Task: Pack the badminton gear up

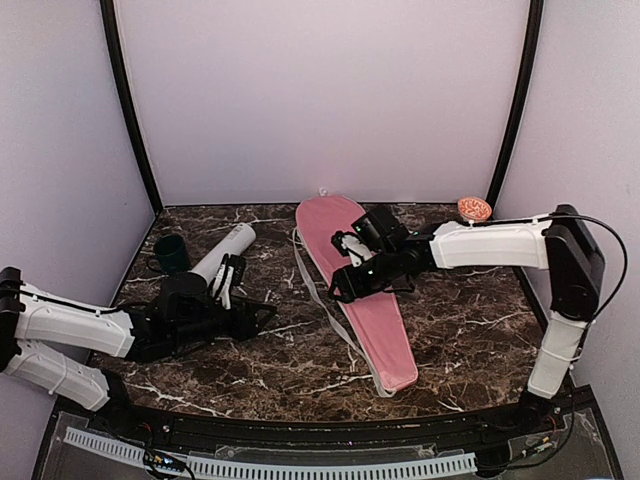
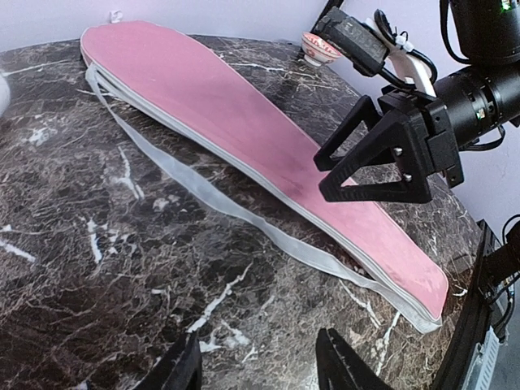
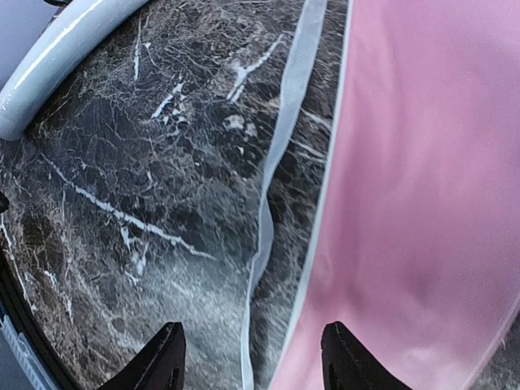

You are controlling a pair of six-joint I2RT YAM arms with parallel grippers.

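The large pink racket-shaped cover point(image 1: 355, 275) lies flat across the middle of the marble table, its pale grey strap point(image 1: 322, 295) trailing along its left side. It also shows in the left wrist view point(image 2: 244, 130) and the right wrist view point(image 3: 422, 187). The long pale grey tube point(image 1: 222, 253) lies at the left, also in the right wrist view point(image 3: 65, 57). My right gripper point(image 1: 345, 283) is open and empty, just above the cover's left edge and strap point(image 3: 272, 179). My left gripper point(image 1: 262, 316) is open and empty, low over bare marble left of the cover. No shuttlecocks or rackets show.
A small dark green cup point(image 1: 171, 254) stands at the far left beside the tube. A small orange-patterned bowl point(image 1: 474, 208) sits at the back right corner, also in the left wrist view point(image 2: 319, 49). Walls enclose the table on three sides.
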